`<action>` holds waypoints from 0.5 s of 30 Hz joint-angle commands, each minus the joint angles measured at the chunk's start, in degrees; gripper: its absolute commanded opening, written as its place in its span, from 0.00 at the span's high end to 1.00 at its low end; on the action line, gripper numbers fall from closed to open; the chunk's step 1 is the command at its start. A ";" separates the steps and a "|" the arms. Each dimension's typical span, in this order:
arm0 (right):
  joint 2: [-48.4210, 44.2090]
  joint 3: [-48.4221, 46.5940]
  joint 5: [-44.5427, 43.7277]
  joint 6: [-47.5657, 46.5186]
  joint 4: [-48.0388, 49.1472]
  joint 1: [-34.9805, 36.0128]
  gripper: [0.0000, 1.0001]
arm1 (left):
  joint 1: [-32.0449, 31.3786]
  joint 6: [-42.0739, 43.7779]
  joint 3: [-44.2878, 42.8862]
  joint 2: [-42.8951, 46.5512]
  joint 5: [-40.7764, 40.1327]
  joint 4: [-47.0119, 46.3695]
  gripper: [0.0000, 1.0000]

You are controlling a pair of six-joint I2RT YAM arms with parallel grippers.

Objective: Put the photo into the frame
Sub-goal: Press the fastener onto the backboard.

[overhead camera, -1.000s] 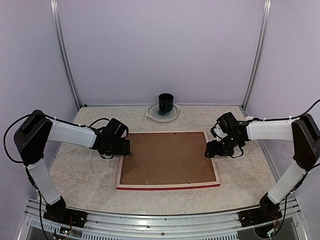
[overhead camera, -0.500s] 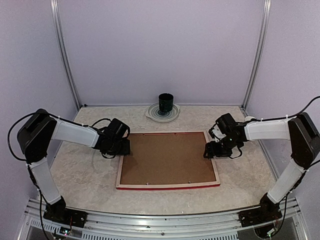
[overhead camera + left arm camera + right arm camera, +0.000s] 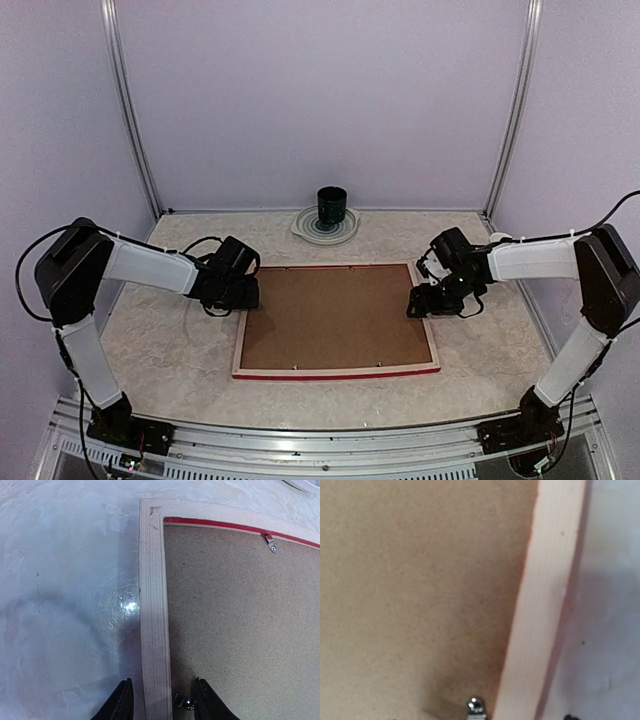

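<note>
The frame (image 3: 336, 369) lies face down on the table, pale wood back up and red edges showing. A brown backing board (image 3: 335, 316) fills it, held by small metal clips (image 3: 271, 544). The photo is hidden. My left gripper (image 3: 245, 293) is open and low over the frame's left rail (image 3: 154, 610). In the left wrist view it (image 3: 162, 700) has one finger outside the rail and one over the board. My right gripper (image 3: 418, 300) is at the right rail (image 3: 545, 600). Only a black fingertip (image 3: 567, 717) shows outside the rail, and nothing is closed on the wood.
A dark green cup (image 3: 332, 205) stands on a white plate (image 3: 305, 226) at the back of the table, behind the frame. The enclosure walls and metal posts stand close on both sides. A metal rail runs along the near edge.
My right gripper has edged slightly left and down onto the frame's right rail. The left gripper and the frame have barely moved.
</note>
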State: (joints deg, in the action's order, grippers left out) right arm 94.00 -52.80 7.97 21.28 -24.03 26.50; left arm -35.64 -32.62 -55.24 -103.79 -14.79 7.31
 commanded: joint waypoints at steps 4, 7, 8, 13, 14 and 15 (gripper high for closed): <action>1.10 0.07 0.31 -0.22 0.47 0.48 0.30 | 0.48 0.24 0.21 -0.24 0.27 -0.37 0.67; 1.12 0.02 0.22 -0.23 0.44 0.53 0.30 | 0.48 0.19 0.37 0.05 0.37 -0.42 0.73; 1.18 -0.02 0.21 -0.19 0.38 0.49 0.30 | 0.48 0.18 0.39 0.14 0.44 -0.45 0.74; 1.36 -0.24 0.12 -0.27 0.09 0.49 0.30 | 0.48 0.36 0.40 0.48 0.70 -0.45 0.75; 1.44 -0.41 0.13 -0.28 -0.03 0.44 0.30 | 0.48 0.36 0.40 0.51 0.80 -0.46 0.76; 1.64 -0.48 0.19 -0.27 -0.09 0.48 0.30 | 0.48 0.39 0.40 0.52 0.96 -0.46 0.77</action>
State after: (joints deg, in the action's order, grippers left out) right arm 94.70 -52.80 7.94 21.28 -24.05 26.50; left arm -35.44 -32.73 -55.24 -103.77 -14.74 7.07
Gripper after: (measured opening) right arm 0.703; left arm 0.243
